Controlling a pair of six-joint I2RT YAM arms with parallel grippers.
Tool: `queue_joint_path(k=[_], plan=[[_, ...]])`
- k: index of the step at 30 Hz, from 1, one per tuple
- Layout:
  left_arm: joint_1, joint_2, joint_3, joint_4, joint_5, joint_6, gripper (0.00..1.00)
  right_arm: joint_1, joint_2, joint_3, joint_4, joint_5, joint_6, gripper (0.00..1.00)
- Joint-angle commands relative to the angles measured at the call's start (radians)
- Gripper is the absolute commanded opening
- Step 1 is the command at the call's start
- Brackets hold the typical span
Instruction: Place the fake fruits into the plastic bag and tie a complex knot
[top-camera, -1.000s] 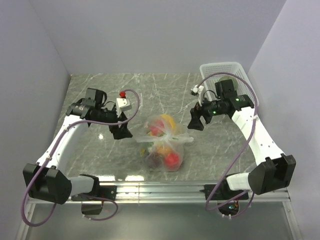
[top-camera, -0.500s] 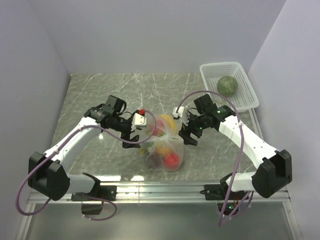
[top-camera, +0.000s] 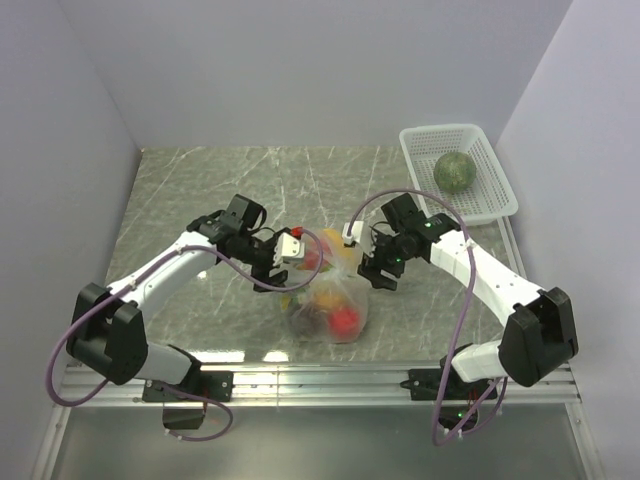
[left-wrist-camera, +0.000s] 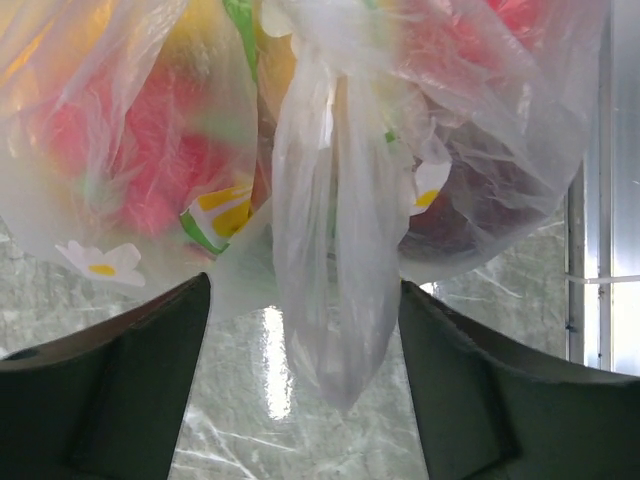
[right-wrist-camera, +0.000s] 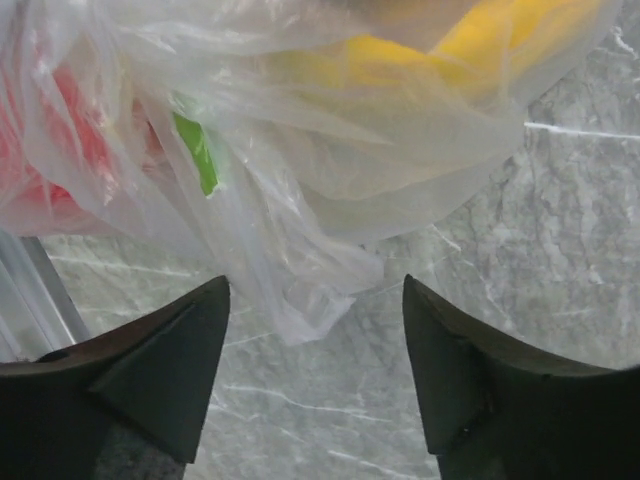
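Note:
The plastic bag (top-camera: 327, 297) lies mid-table with fake fruits inside: a red one (top-camera: 345, 320) and a yellow one (top-camera: 335, 241). The dull green melon (top-camera: 455, 170) sits apart in the white basket. My left gripper (top-camera: 279, 276) is at the bag's left side, open, and a twisted tail of the bag (left-wrist-camera: 335, 300) hangs between its fingers (left-wrist-camera: 130, 380) without being pinched. My right gripper (top-camera: 376, 276) is at the bag's right side, open, with another loose flap of the bag (right-wrist-camera: 300, 290) between its fingers (right-wrist-camera: 480, 380). A yellow banana shape (right-wrist-camera: 450, 50) shows through the film.
The white lattice basket (top-camera: 480, 140) stands at the back right against the wall. Grey walls close in the marble table (top-camera: 200, 190) on the left, back and right. A metal rail (top-camera: 330, 380) runs along the near edge.
Both arms have swung inward from the sides to the bag, one on each flank. Each now has a tail of the bag between its fingers, and both jaws have narrowed slightly.

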Motion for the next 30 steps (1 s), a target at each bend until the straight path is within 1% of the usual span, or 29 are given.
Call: queue_joint_path(k=[1,2,3,4,5,6,7,8,9,10,11,12,13,15,16,17,19,21,23,24,26,30], plan=[[-0.003,0.011,-0.012,0.043,0.003,0.006,0.77,0.004,-0.035,-0.023,-0.005,0.016,-0.024,0.79],[-0.003,0.011,-0.012,0.049,0.003,0.003,0.75,0.004,-0.038,-0.035,-0.003,0.016,-0.024,0.77],[-0.002,0.011,-0.010,0.051,0.004,0.000,0.73,0.006,-0.038,-0.037,0.001,0.020,-0.024,0.72],[-0.003,0.011,-0.009,0.054,0.009,-0.001,0.72,0.004,-0.035,-0.040,0.005,0.023,-0.021,0.70],[-0.003,0.011,-0.002,0.055,0.010,-0.001,0.69,0.003,-0.026,-0.039,0.009,0.023,-0.020,0.67],[-0.002,0.012,-0.002,0.057,0.010,-0.004,0.67,0.003,-0.021,-0.036,0.020,0.025,-0.015,0.58],[-0.003,0.017,0.004,0.058,0.010,-0.011,0.63,0.003,-0.012,-0.030,0.028,0.022,-0.014,0.46],[-0.003,0.018,0.008,0.058,0.010,-0.015,0.60,0.003,-0.004,-0.025,0.028,0.019,-0.014,0.46],[-0.003,0.023,0.010,0.055,0.010,-0.017,0.57,0.006,0.002,-0.017,0.025,0.017,-0.009,0.31],[-0.003,0.027,0.014,0.054,0.009,-0.021,0.48,0.003,0.014,-0.008,0.020,0.011,-0.008,0.25],[-0.002,0.029,0.021,0.051,0.009,-0.026,0.44,0.000,0.014,0.006,0.014,0.007,-0.008,0.18],[-0.003,0.031,0.019,0.042,0.004,-0.027,0.39,-0.009,0.013,0.010,0.005,0.002,-0.008,0.01],[-0.002,0.028,0.019,0.037,0.001,-0.024,0.27,-0.016,-0.001,0.015,0.002,0.000,-0.003,0.00],[0.001,0.024,0.011,0.025,-0.025,-0.026,0.12,-0.034,-0.019,0.029,-0.017,-0.003,-0.001,0.00],[0.007,0.015,0.008,0.017,-0.040,-0.029,0.00,-0.061,-0.041,0.033,-0.021,-0.003,0.002,0.00],[0.017,0.008,-0.002,0.017,-0.057,-0.035,0.01,-0.083,-0.050,0.046,-0.029,-0.006,0.002,0.00],[0.073,-0.015,-0.004,-0.004,-0.059,-0.043,0.00,-0.149,-0.076,0.061,-0.046,-0.004,-0.007,0.00],[0.138,-0.023,0.008,-0.041,-0.069,-0.025,0.01,-0.186,-0.087,0.079,-0.060,0.008,-0.027,0.00],[0.178,-0.038,0.027,-0.084,-0.085,0.005,0.00,-0.238,-0.091,0.098,-0.066,0.014,-0.038,0.00],[0.213,-0.046,0.030,-0.096,-0.091,0.023,0.01,-0.252,-0.090,0.104,-0.074,0.011,-0.046,0.00],[0.245,-0.060,0.042,-0.133,-0.097,0.041,0.00,-0.279,-0.081,0.113,-0.077,0.013,-0.049,0.00],[0.320,-0.074,0.028,-0.159,-0.112,0.097,0.00,-0.312,-0.070,0.069,-0.020,0.043,-0.075,0.00]])
